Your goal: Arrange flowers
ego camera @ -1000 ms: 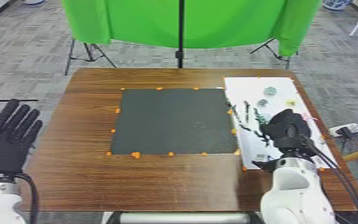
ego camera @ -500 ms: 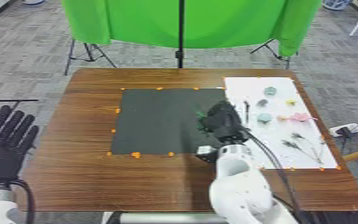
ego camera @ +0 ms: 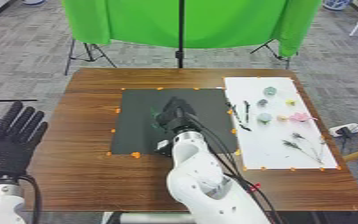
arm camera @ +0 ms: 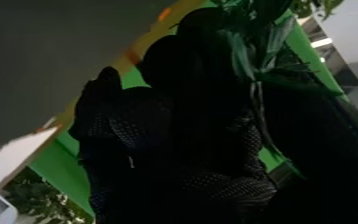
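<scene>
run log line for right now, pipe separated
right hand: green sprig held over dark mat | left hand: open, left of mat | pink flower: on white sheet

You have the right hand (ego camera: 177, 117) over the dark mat (ego camera: 142, 141), with a green sprig (ego camera: 155, 119) at its left side. To your left, the left hand (ego camera: 7, 151) is held open, fingers spread, beside the table (ego camera: 73, 175). On your right, the white sheet (ego camera: 262, 147) bears a pink flower (ego camera: 301, 117), a small yellow one (ego camera: 291, 102), a teal one (ego camera: 264, 118), dark twigs (ego camera: 246, 111) and, nearer you, thin feathery stems (ego camera: 293, 145). Orange tabs (ego camera: 135, 155) dot the mat's edges.
</scene>
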Tool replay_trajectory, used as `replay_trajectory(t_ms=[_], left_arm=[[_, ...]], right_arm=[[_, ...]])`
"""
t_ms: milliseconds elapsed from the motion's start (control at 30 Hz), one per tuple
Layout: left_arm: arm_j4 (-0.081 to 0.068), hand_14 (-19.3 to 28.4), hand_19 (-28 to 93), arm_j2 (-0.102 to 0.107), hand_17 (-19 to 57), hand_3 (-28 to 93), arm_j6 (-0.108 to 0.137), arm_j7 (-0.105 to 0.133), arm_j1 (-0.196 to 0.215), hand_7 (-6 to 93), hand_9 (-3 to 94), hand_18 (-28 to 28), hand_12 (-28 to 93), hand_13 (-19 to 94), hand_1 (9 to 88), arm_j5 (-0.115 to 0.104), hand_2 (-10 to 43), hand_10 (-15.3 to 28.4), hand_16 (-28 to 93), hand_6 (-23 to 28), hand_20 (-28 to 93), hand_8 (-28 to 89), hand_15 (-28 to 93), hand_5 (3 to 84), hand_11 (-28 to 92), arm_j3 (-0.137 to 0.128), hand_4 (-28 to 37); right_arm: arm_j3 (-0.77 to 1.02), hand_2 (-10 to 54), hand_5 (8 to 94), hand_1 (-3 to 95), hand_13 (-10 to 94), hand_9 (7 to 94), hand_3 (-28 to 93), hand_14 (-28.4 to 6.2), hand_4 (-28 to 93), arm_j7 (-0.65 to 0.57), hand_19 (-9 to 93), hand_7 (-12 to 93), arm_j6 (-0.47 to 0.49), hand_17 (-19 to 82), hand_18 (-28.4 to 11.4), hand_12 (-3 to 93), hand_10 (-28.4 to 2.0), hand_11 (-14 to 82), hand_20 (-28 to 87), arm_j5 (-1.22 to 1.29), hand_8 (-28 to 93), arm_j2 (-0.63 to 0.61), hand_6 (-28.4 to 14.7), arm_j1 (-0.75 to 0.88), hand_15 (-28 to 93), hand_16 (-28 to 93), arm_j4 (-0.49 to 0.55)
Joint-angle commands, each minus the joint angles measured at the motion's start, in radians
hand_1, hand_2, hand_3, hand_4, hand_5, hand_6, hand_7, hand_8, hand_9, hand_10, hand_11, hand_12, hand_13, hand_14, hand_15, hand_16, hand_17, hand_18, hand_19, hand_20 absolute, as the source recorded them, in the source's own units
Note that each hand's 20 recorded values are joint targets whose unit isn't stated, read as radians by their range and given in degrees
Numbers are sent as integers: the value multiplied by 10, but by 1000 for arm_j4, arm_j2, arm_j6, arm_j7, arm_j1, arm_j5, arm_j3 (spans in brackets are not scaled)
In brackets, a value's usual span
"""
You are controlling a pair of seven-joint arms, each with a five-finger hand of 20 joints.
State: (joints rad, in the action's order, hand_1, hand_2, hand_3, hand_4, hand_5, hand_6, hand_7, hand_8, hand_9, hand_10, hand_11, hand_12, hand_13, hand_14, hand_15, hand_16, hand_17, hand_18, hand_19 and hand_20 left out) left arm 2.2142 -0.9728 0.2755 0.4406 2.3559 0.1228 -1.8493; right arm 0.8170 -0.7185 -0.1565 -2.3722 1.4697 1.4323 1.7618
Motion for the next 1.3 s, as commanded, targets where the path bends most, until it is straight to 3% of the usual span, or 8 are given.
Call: replay_trajectory(t_ms=[33, 333, 433, 600, 733, 767, 1067, 1300], left_arm=[[-18, 132, 290, 23, -63, 722, 14, -55, -39, 95, 363, 134, 91, 288, 244, 5, 132, 136, -15, 78, 106, -97, 173, 416, 147, 35, -283], [-21, 132, 290, 33, -63, 726, 29, -46, -38, 98, 366, 134, 93, 292, 250, -12, 136, 136, -16, 79, 108, -97, 178, 419, 149, 46, -283], [-23, 132, 292, 21, -63, 727, 21, -38, -40, 99, 366, 134, 93, 293, 250, -9, 136, 136, -16, 80, 109, -98, 182, 420, 152, 45, -283], [-18, 133, 293, -14, -63, 727, -9, 11, -7, 100, 366, 134, 92, 293, 250, -21, 135, 137, -18, 80, 109, -99, 185, 421, 153, 32, -283], [-8, 133, 293, -35, -63, 726, -2, 3, 20, 100, 367, 134, 92, 293, 251, -13, 135, 137, -20, 80, 109, -98, 186, 421, 155, 5, -283], [-6, 133, 293, -26, -63, 726, -1, 23, 29, 100, 367, 134, 92, 293, 251, -26, 135, 137, -20, 80, 109, -98, 186, 421, 155, 7, -283], [-10, 133, 294, -20, -63, 727, 14, -24, 2, 100, 367, 134, 92, 293, 250, -15, 134, 137, -21, 80, 109, -98, 187, 422, 157, 14, -283], [-19, 133, 294, -2, -62, 726, 26, -45, -46, 100, 367, 134, 93, 293, 250, -8, 135, 138, -20, 82, 109, -98, 189, 422, 158, 44, -283]], right_arm=[[-17, -95, 800, 493, 686, 795, 782, -163, -180, -36, 854, 358, 25, 325, -284, 480, -152, 393, 384, -40, 173, 75, -46, 15, 766, 322, -68], [-17, -95, 770, 412, 684, 765, 780, -163, -213, -25, 882, 205, 5, 331, -284, 305, -177, 468, 389, -19, 51, 91, -59, 49, 767, 316, -56], [-17, -95, 741, 369, 682, 757, 817, -164, -210, -21, 881, 158, -1, 333, -284, 294, -181, 473, 397, -1, -91, 81, -58, 51, 769, 319, -39], [-13, -95, 704, 339, 675, 752, 819, -166, -212, 40, 882, 122, 23, 331, -284, 282, -187, 452, 398, 5, -107, -13, -71, 62, 771, 318, 45], [34, -4, 705, 280, 668, 749, 806, -170, -204, 64, 881, 115, 137, 325, -284, 275, -196, 437, 397, -20, -100, -100, -76, 120, 773, 317, 148], [45, 9, 710, 274, 668, 750, 805, -171, -203, 68, 881, 115, 157, 324, -284, 275, -197, 436, 398, -14, -99, -112, -76, 130, 774, 317, 166], [54, 86, 783, 249, 548, 694, 792, -210, -185, 163, 853, 126, 386, 277, -281, 190, -223, 195, 371, -22, -103, -114, -70, 138, 715, 290, 180], [77, 108, 823, 256, 401, 570, 794, -203, -198, 399, 837, 111, 548, 217, -234, 110, -174, 66, 409, -97, -124, -91, -77, 110, 642, 225, 105]])
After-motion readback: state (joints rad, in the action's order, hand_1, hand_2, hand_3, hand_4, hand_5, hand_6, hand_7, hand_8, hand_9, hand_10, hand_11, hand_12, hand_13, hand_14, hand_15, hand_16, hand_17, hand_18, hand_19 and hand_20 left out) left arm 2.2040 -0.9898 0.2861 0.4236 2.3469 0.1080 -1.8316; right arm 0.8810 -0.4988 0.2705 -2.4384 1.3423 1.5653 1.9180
